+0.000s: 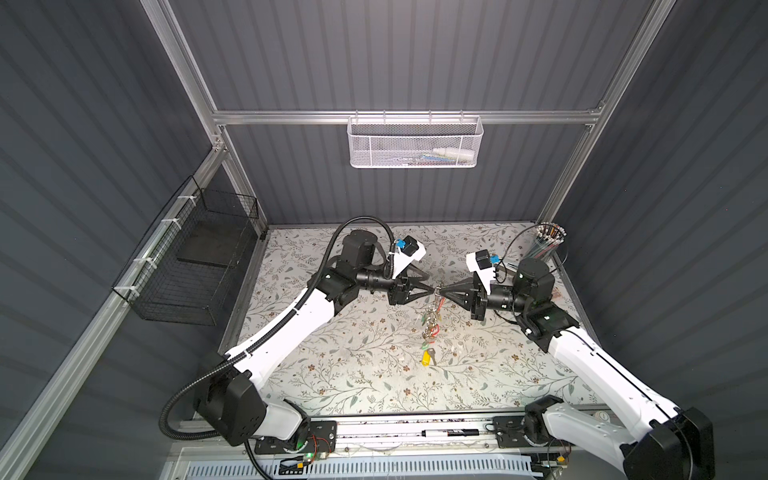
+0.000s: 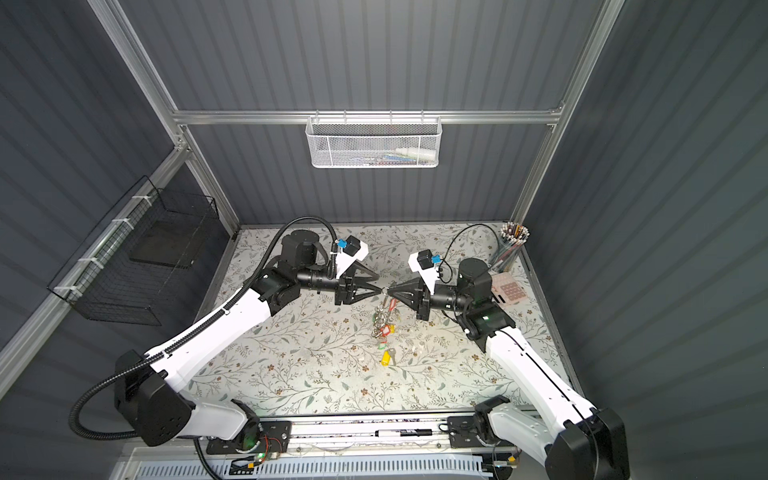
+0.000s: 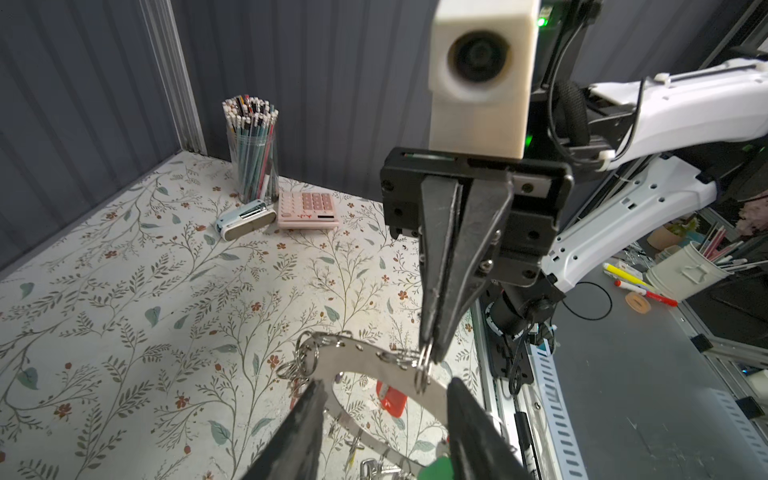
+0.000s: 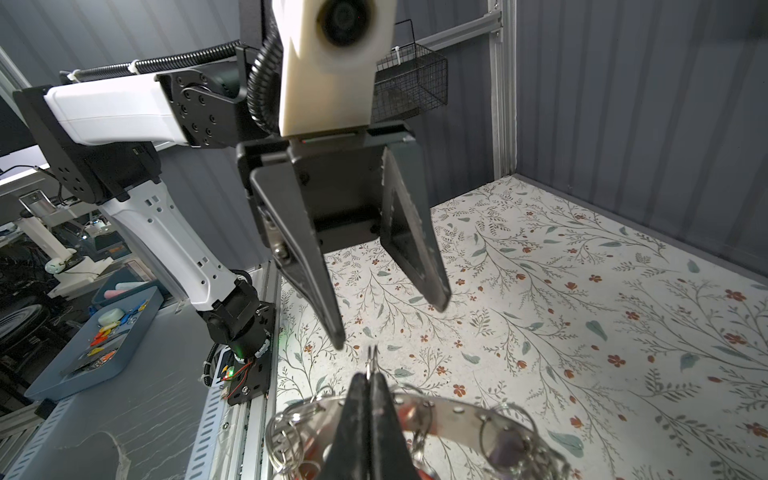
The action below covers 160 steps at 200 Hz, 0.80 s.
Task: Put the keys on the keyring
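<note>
Keyring (image 1: 432, 315) is held up between the tips of the two hands in both top views, and a yellow-tagged key (image 1: 426, 358) lies loose on the floral surface (image 1: 332, 374) nearer the front. The left wrist view shows the left hand (image 3: 385, 383) spread apart astride the hoop, while the right hand (image 3: 428, 353) is clamped on a small split ring (image 3: 423, 370) of it. In the right wrist view the right hand's (image 4: 368, 376) tips are pressed together over the hoop (image 4: 457, 415), and the left hand's fingers (image 4: 316, 291) stand wide.

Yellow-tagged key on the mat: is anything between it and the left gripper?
Yes, in both top views the keyring, hanging with its tagged keys from the shut right gripper, lies between the open left gripper and the yellow-tagged key. Heights are hard to judge from above.
</note>
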Each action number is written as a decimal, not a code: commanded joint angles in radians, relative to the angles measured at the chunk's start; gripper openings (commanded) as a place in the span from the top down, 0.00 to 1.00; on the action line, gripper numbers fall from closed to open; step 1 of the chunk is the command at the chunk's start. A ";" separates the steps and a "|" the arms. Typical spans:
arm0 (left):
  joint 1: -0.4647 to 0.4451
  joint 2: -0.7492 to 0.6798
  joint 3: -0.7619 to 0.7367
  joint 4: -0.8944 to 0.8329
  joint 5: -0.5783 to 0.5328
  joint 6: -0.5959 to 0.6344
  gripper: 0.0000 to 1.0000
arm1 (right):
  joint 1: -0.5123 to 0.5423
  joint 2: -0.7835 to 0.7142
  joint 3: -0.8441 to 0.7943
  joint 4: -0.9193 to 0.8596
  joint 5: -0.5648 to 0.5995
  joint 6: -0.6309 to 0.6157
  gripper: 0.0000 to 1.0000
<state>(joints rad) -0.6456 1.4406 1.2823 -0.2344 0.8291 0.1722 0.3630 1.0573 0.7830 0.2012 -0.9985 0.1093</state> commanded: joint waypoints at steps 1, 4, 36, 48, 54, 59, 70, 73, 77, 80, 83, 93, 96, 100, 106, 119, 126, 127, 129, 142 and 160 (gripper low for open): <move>-0.011 0.006 0.045 -0.070 0.046 0.058 0.53 | 0.007 -0.010 0.021 0.049 -0.010 -0.006 1.00; -0.012 0.006 0.044 -0.069 0.046 0.059 0.53 | 0.007 -0.010 0.021 0.049 -0.010 -0.006 1.00; -0.012 0.015 0.049 -0.066 0.054 0.061 0.60 | 0.007 -0.002 0.025 0.052 -0.013 -0.002 1.00; -0.012 0.022 0.055 -0.069 0.060 0.061 0.62 | 0.007 0.001 0.026 0.055 -0.016 0.000 1.00; -0.013 0.025 0.058 -0.069 0.063 0.061 0.64 | 0.007 0.001 0.025 0.059 -0.016 0.003 1.00; -0.014 0.028 0.061 -0.066 0.066 0.060 0.64 | 0.007 0.003 0.025 0.061 -0.018 0.004 1.00; -0.014 0.037 0.067 -0.059 0.072 0.055 0.67 | 0.007 0.004 0.025 0.064 -0.019 0.006 1.00; -0.015 0.040 0.069 -0.061 0.072 0.055 0.68 | 0.006 0.004 0.025 0.065 -0.020 0.006 1.00; -0.015 0.045 0.076 -0.066 0.072 0.055 0.69 | 0.007 0.006 0.025 0.066 -0.020 0.008 1.00; -0.017 0.048 0.079 -0.069 0.072 0.056 0.70 | 0.007 0.007 0.025 0.064 -0.020 0.008 1.00; -0.017 0.051 0.081 -0.072 0.073 0.057 0.71 | 0.006 0.008 0.027 0.065 -0.019 0.008 1.00; -0.018 0.059 0.091 -0.080 0.073 0.059 0.76 | 0.008 0.009 0.027 0.065 -0.019 0.009 1.00; -0.019 0.061 0.092 -0.082 0.073 0.060 0.78 | 0.007 0.008 0.028 0.066 -0.019 0.010 1.00; -0.019 0.063 0.093 -0.083 0.073 0.061 0.80 | 0.007 0.008 0.029 0.065 -0.020 0.009 1.00; -0.019 0.065 0.093 -0.083 0.074 0.061 0.82 | 0.007 0.009 0.028 0.064 -0.020 0.009 1.00; -0.020 0.064 0.091 -0.082 0.075 0.062 0.86 | 0.008 0.009 0.029 0.063 -0.021 0.009 1.00; -0.021 0.064 0.088 -0.081 0.074 0.062 0.88 | 0.008 0.009 0.028 0.063 -0.021 0.009 1.00; -0.020 0.063 0.088 -0.081 0.074 0.062 0.89 | 0.008 0.009 0.028 0.063 -0.021 0.008 1.00; -0.021 0.064 0.087 -0.082 0.074 0.062 0.90 | 0.008 0.009 0.029 0.063 -0.021 0.009 1.00; -0.022 0.066 0.086 -0.080 0.074 0.061 0.95 | 0.008 0.010 0.028 0.063 -0.020 0.008 1.00; -0.023 0.067 0.086 -0.076 0.072 0.055 1.00 | 0.009 0.012 0.029 0.063 -0.022 0.010 1.00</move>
<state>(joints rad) -0.6624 1.5002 1.3472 -0.2974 0.8955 0.2272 0.3622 1.0721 0.7830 0.2153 -0.9936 0.1120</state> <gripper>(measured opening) 0.052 0.044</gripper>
